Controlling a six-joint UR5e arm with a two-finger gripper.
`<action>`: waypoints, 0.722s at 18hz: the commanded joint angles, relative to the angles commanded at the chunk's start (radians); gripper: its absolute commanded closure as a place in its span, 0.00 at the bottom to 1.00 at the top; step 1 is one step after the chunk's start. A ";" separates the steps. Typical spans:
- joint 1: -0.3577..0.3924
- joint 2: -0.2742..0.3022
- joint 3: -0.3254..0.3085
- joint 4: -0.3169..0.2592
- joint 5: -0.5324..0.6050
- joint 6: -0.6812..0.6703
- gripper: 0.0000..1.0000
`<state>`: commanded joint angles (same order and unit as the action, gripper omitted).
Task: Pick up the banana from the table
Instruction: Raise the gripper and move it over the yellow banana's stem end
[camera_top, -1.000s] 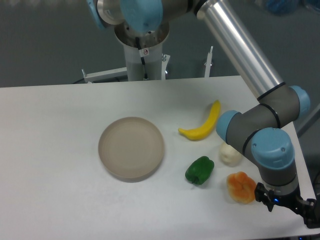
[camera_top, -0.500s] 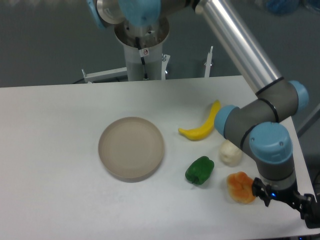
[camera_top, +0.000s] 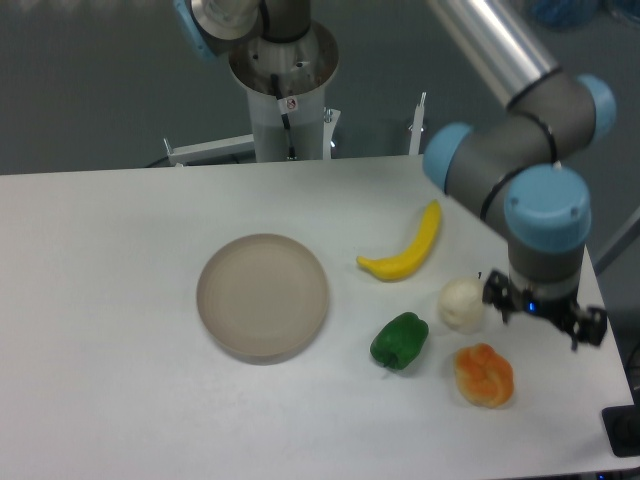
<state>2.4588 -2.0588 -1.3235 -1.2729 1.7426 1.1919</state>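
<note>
- White table (camera_top: 120, 300) is carrying plate (camera_top: 262, 295), pepper (camera_top: 399, 340), pale round item (camera_top: 462, 304), orange item (camera_top: 484, 375).
- Banana (camera_top: 405, 250) is lying untouched right of plate; pick not yet started.
- Gripper (camera_top: 545, 312) is hanging by pale item, apart from banana, holding nothing visible; jaw gap can't tell.
- Remaining, est.: approach, grasp, lift.

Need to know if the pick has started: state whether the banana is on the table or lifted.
On the table. The banana lies flat on the white table between plate and arm, nothing gripping it.
</note>
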 joint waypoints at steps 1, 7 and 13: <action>0.015 0.024 -0.034 -0.015 0.000 0.006 0.00; 0.121 0.086 -0.236 0.041 -0.057 0.164 0.00; 0.172 0.157 -0.462 0.208 -0.136 0.186 0.00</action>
<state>2.6308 -1.9022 -1.7852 -1.0650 1.6062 1.3775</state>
